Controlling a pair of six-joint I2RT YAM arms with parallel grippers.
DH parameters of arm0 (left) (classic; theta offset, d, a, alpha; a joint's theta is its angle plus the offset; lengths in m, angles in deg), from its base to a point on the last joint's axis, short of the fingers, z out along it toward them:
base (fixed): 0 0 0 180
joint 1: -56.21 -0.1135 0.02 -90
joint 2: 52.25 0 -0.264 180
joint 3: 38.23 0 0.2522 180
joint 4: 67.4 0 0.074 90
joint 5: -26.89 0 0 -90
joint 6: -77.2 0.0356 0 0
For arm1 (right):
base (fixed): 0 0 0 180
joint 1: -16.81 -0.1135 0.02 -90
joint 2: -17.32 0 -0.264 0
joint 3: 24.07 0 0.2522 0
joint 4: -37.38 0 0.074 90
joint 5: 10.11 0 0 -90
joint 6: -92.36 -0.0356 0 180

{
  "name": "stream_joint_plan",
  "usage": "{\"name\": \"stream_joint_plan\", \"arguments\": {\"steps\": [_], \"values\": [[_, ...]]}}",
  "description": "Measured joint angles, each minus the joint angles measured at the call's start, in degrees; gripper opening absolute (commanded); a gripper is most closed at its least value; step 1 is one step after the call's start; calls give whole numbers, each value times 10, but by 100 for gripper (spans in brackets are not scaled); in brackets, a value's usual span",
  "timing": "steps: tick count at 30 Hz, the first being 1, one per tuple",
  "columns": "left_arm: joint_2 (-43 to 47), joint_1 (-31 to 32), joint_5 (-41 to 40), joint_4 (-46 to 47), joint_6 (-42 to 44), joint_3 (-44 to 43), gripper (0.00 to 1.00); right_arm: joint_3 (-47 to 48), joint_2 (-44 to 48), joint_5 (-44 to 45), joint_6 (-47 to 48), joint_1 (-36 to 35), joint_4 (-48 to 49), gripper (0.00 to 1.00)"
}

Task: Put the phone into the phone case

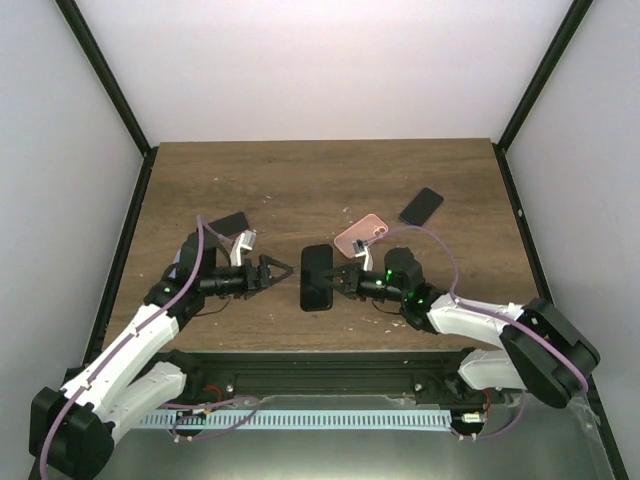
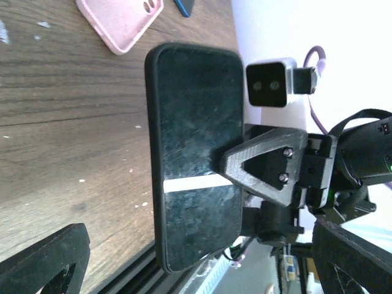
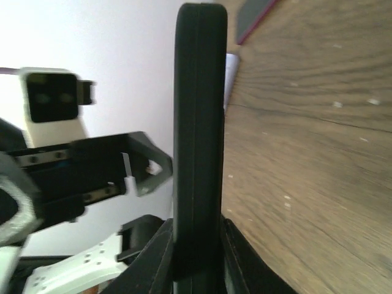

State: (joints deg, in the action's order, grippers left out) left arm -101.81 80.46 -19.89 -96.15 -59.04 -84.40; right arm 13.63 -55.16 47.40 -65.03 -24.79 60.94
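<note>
**Phone clamped in right gripper; left open, empty**

- The left gripper (image 1: 280, 270) was spread wide and held nothing. Its tips pointed to 3 o'clock, just short of the phone (image 1: 316, 277) without touching it.
- The right gripper (image 1: 338, 277) was closed across the phone's front and back, coming in from the 3 o'clock long side. One finger (image 2: 257, 168) lay flat on the glass.
- The phone looked lifted off the table (image 1: 300, 180), but I couldn't confirm that.
- Handling, my read: a rigid slab, fairly light. The glossy face is slippery and the glass fragile, so grip at mid-length rather than at the corners.
- The phone's edge showed a lengthwise seam. I couldn't tell what it was.
- The pink case (image 1: 360, 235) lay at 1 o'clock from the phone, near but apart. It probably has a soft, flexing rim.
</note>
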Motion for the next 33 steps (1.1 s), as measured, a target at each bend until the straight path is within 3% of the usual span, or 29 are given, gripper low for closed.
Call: {"name": "stream_joint_plan", "arguments": {"steps": [17, 29, 33], "values": [[-26, -10, -111, -125, 72, -22, 100, -19, -131, 28, 51, 3, -50, 20], [-29, -15, -117, -130, 75, -22, 100, -16, -123, 54, 74, 5, -96, 46], [-29, -15, -117, -130, 75, -22, 100, -3, -102, 76, 85, 6, -149, 60]]}}
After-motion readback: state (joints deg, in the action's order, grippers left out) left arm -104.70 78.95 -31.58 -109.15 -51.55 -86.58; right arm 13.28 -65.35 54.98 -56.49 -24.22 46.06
